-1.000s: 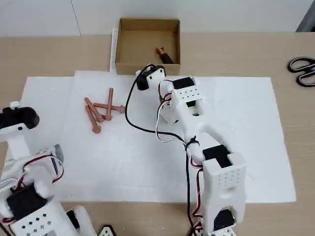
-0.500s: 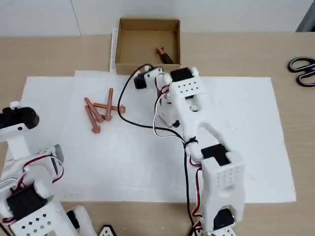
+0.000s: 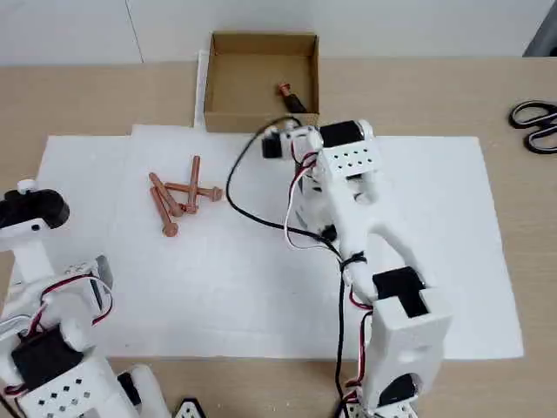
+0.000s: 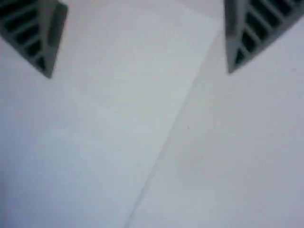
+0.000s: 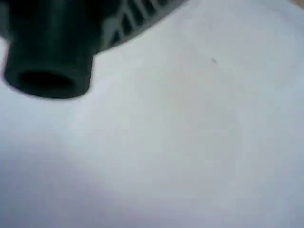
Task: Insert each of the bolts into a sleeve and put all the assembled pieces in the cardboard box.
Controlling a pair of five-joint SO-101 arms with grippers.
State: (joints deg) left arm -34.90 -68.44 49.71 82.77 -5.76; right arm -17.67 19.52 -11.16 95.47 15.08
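Note:
Several copper bolts (image 3: pixel 178 197) lie in a loose pile on the white paper (image 3: pixel 218 270), left of the middle. The cardboard box (image 3: pixel 215 83) stands at the back, with one bolt in a black sleeve (image 3: pixel 291 98) inside it. My right arm (image 3: pixel 348 178) stretches over the paper just in front of the box. In the right wrist view my right gripper (image 5: pixel 71 28) is shut on a black sleeve (image 5: pixel 47 52), held a little above the paper. My left gripper (image 4: pixel 142 38) is open over bare paper, and its arm (image 3: pixel 43 287) sits at the near left corner.
Black-handled scissors (image 3: pixel 535 124) lie on the wooden table at the far right. A black cable (image 3: pixel 248 222) loops from the right arm across the paper, close to the bolts. Bare paper stretches across the right side and the front.
The right arm has swung a little to the right in front of the box, its base turning with it. The left arm has kept still.

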